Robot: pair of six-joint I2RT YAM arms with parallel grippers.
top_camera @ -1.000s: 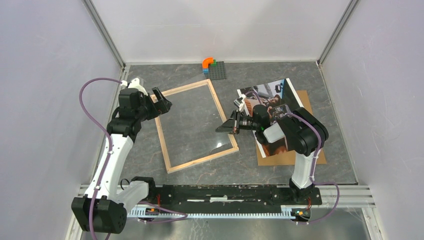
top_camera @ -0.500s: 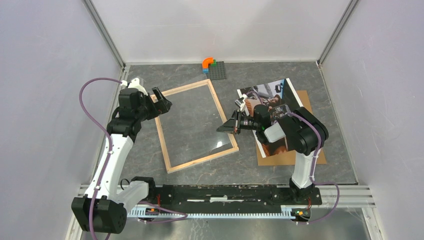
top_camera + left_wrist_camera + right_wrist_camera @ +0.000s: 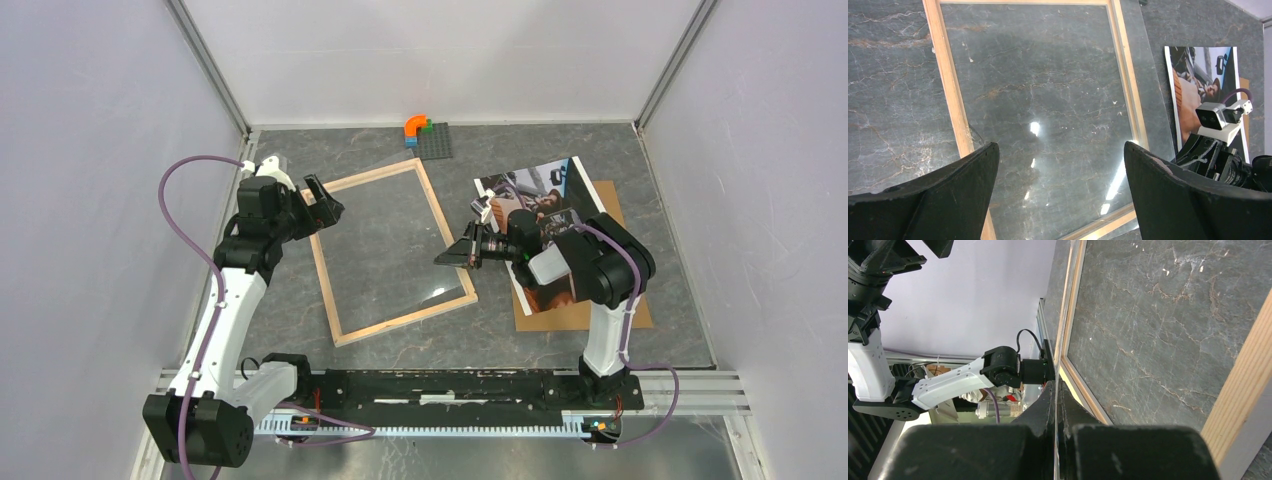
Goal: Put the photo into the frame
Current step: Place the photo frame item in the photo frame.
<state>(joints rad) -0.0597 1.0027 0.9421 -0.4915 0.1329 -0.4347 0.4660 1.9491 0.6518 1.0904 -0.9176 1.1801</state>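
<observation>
Frame point(image 3: 405, 320) of pale wood lies flat and skewed on the counter point(image 3: 440, 345) between the two arms, placed where either can reach it. To its right the brown backing board point(image 3: 580, 315) carries the photo point(image 3: 545, 185), print side up and partly hidden under the right arm, so it has not yet gone in. A glass pane point(image 3: 1152, 110) overhangs the frame's right rail. The right claw point(image 3: 442, 259) is pressed together on that pane's edge, judging by the wrist view, probably to seat or shift it. The left claw point(image 3: 330, 198) hangs spread wide over the far-left corner, seemingly ready to steady the rail. Small toy bricks point(image 3: 420, 130) sit at the back, well apart. Against the earlier frames almost nothing differs; both arms keep their poses
</observation>
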